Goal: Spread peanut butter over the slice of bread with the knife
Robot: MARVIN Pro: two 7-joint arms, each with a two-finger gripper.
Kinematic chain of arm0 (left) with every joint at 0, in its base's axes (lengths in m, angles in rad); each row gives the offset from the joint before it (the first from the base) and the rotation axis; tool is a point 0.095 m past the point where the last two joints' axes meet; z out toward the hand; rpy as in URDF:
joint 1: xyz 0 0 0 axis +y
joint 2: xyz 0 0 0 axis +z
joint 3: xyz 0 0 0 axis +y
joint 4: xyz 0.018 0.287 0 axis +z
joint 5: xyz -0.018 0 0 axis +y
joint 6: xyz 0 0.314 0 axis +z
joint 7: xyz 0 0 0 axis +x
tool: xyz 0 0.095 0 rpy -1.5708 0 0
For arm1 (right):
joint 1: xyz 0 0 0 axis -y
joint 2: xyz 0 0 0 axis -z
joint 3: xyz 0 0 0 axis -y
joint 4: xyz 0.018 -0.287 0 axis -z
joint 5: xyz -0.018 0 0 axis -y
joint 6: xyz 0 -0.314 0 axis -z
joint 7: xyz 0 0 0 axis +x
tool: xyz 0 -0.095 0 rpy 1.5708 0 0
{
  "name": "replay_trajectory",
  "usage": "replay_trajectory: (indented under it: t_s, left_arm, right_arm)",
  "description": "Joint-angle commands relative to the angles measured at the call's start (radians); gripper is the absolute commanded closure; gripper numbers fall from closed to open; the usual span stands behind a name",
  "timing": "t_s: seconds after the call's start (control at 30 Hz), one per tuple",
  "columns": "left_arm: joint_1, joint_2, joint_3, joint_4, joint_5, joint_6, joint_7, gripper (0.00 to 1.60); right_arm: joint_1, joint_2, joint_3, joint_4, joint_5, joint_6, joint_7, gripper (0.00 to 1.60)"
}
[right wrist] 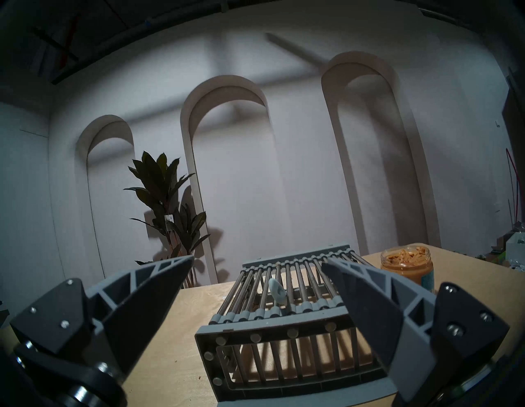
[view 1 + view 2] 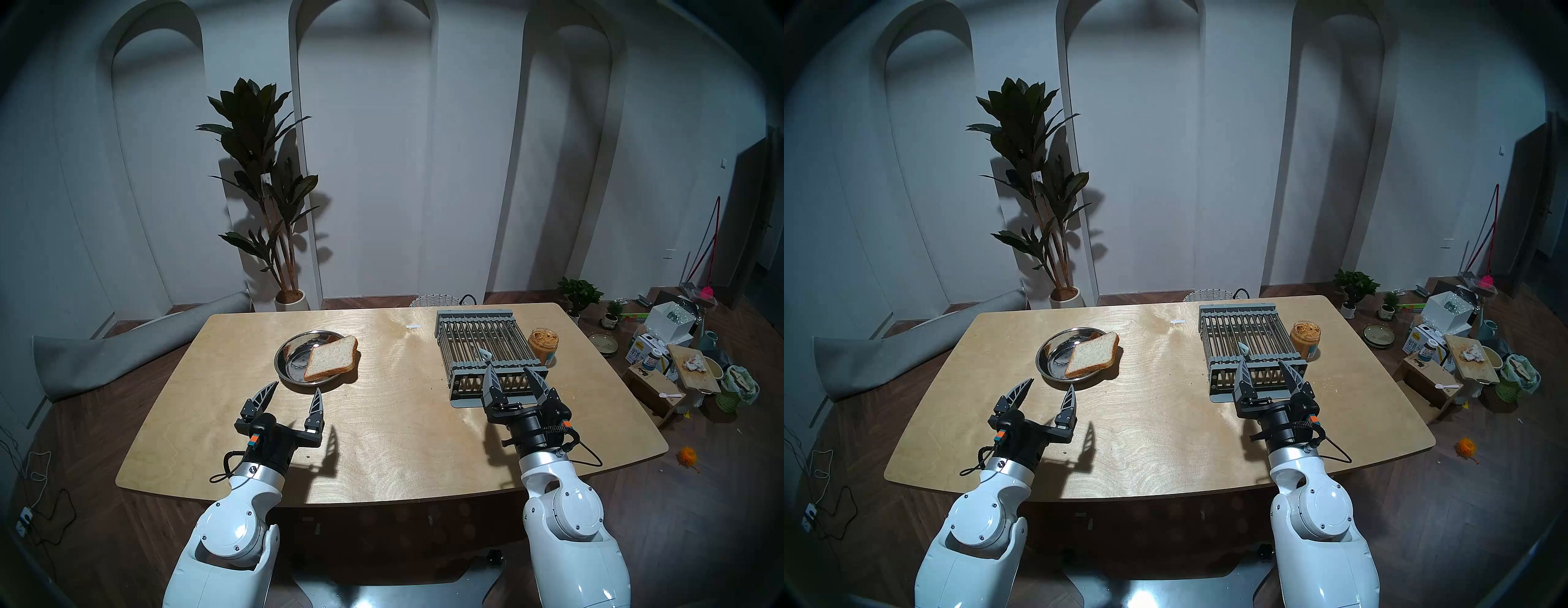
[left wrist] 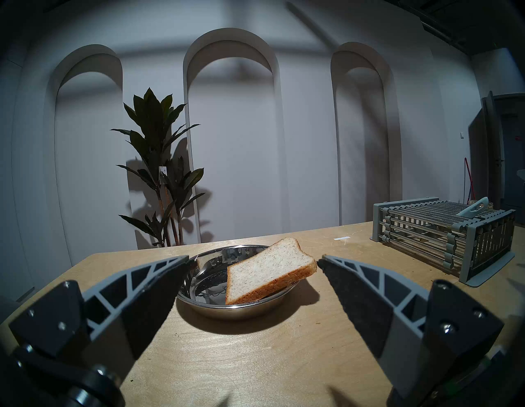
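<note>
- We saw the bread [image 2: 330, 358] leaning in the plate [image 2: 292, 350], table's [image 2: 382, 424] left.
- The rack [image 2: 488, 346] stood right, knife [image 2: 484, 352] on it, jar [image 2: 543, 342] just beside.

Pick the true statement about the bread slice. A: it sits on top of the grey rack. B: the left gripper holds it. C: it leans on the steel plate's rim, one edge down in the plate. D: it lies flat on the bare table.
C: the bread rests tilted, its left edge down inside the plate and its right edge propped on the rim, while the left gripper hangs open short of it.
</note>
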Motion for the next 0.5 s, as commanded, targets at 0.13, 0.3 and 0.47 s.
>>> replay_trajectory:
  t_s: [0.13,0.3,0.47]
  left_arm:
    - [0.005,0.0,-0.011,-0.032,0.007,-0.016,0.006,0.0]
    - [0.005,-0.001,-0.011,-0.031,0.008,-0.012,0.005,0.0]
    - [0.007,-0.002,-0.011,-0.038,0.008,-0.006,0.005,0.0]
  right_arm:
    - [0.114,0.004,0.015,0.049,-0.003,-0.126,0.029,0.0]
    - [0.169,-0.034,0.011,0.044,-0.012,-0.017,-0.054,0.0]
    - [0.212,-0.023,-0.007,0.046,-0.051,0.055,-0.09,0.0]
